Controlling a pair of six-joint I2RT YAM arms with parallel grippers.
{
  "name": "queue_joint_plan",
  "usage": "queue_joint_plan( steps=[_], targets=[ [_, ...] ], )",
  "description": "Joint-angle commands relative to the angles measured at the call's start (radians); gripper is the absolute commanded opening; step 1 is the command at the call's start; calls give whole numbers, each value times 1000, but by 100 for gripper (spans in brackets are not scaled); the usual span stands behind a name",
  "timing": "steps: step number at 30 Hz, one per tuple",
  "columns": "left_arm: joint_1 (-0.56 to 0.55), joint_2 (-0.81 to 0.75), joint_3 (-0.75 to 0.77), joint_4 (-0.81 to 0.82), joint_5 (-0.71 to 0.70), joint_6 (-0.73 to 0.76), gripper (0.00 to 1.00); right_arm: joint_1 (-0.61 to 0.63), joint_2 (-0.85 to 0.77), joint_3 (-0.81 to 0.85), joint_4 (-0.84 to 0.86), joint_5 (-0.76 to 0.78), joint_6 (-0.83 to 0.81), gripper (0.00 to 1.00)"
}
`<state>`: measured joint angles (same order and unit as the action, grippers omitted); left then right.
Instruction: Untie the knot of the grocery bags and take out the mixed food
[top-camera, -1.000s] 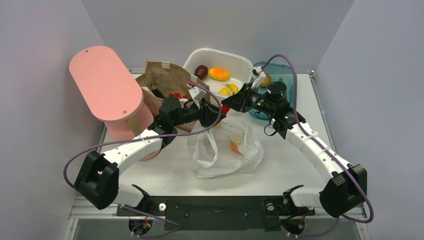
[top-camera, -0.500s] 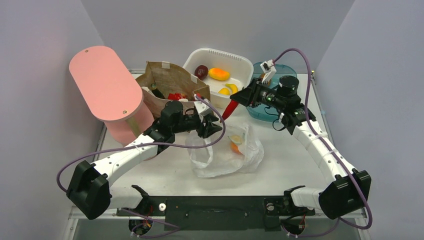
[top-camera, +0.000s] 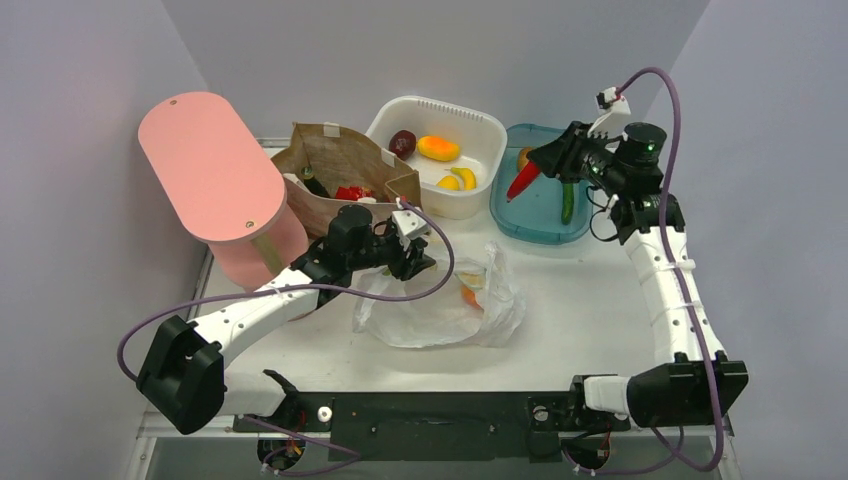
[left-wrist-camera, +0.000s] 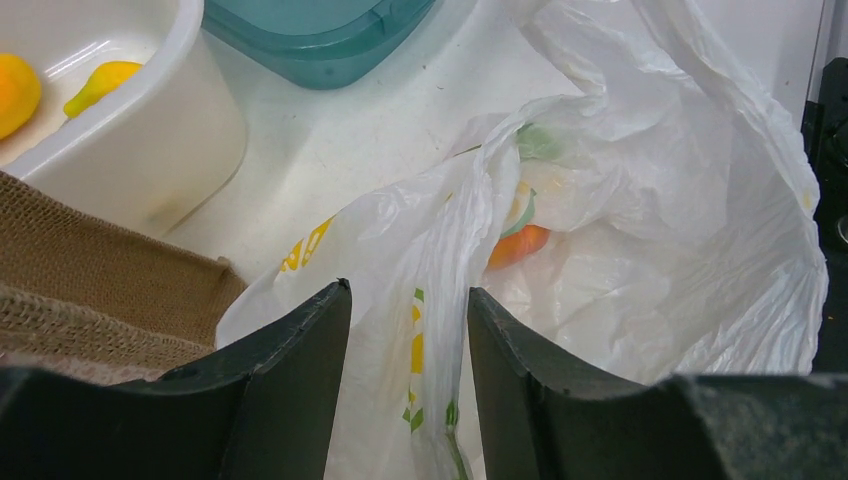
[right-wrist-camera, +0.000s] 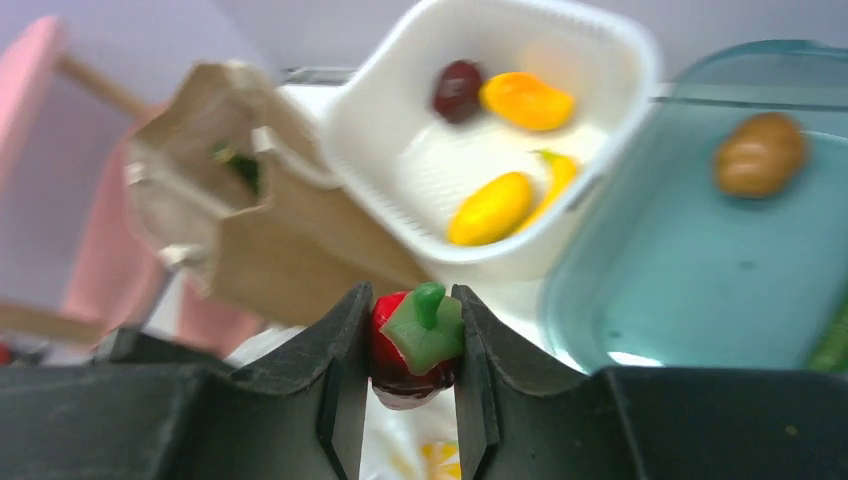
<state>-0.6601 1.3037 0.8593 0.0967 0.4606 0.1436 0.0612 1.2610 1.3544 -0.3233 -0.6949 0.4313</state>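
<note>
Since a second ago the right fingers (right-wrist-camera: 345, 345) have swung from above the bag to over the teal tray (top-camera: 545, 215), clamped on the red pepper (right-wrist-camera: 415, 340), glossy with a green stem. The left fingers (left-wrist-camera: 305, 370) stand apart, straddling a fold of the crinkled white grocery bag (top-camera: 440, 315) lying on the worktop (top-camera: 600, 320)

No readable text (bag (left-wrist-camera: 640, 200) marks blurred).

A fold of the yellow-marked white grocery bag (left-wrist-camera: 650, 200) lies between the left gripper (left-wrist-camera: 408, 300)'s parted fingers (an orange item (left-wrist-camera: 520, 243) shows inside).
</note>
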Motion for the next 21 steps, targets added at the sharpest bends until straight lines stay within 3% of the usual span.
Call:
queue_joint_plan(
  steps=[1,13,15,18,21],
  targets=[
    [-14,4,10,11,10,63,44,-34,80,57,-65,252,-193,0],
    [-77,-54,-12,-5,52,195,44,-40,376,108,8,510,-477,0],
    [-93,-84,-29,-3,73,226,44,-40,430,149,-24,525,-494,11],
    [-122,-133,-60,4,70,261,44,-38,485,222,-103,525,-499,42],
    [-131,-157,-54,-12,64,249,44,-39,499,241,-138,520,-497,58]
  ],
)
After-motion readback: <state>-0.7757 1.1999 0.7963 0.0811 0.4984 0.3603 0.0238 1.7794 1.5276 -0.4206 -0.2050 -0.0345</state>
